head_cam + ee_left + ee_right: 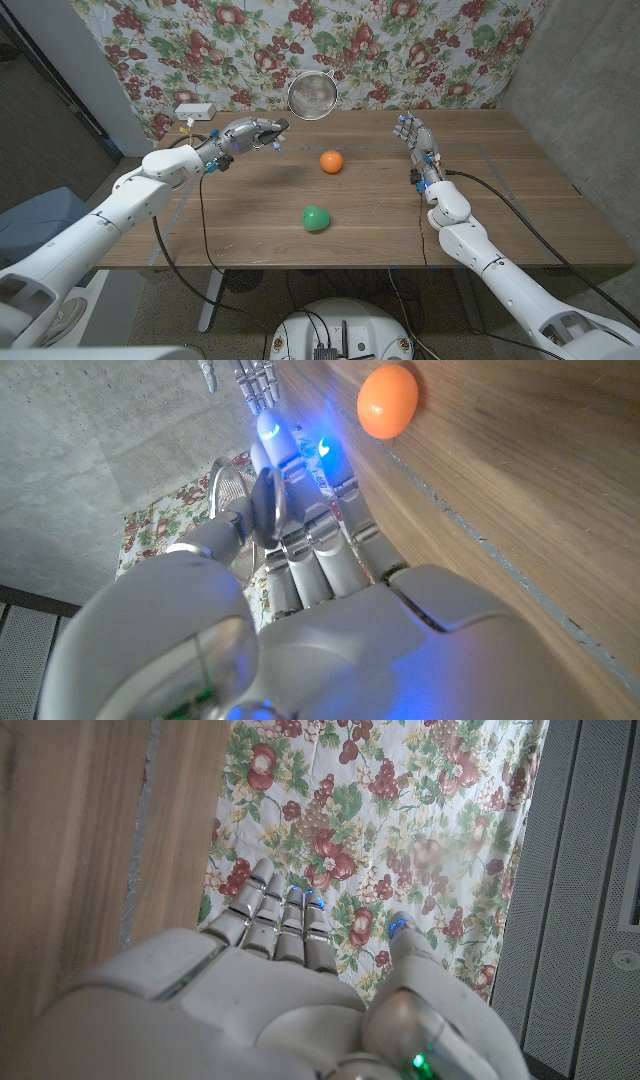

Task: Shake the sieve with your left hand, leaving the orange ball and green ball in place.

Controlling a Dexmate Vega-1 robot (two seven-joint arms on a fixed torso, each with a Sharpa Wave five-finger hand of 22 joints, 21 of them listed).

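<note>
My left hand (245,135) grips the handle of the round metal sieve (312,95) and holds it up in the air over the table's back edge, in front of the floral cloth. In the left wrist view my left hand's fingers (310,540) wrap the dark handle (268,510). The orange ball (331,161) (388,400) lies on the table right of that hand. The green ball (316,218) lies nearer the front, mid-table. My right hand (418,145) (290,990) hovers above the table at the right, fingers apart and holding nothing.
A white box (196,111) with cables sits at the back left corner of the wooden table (500,200). A floral cloth (400,840) hangs behind the table. Black cables drop over the front edge by both arms.
</note>
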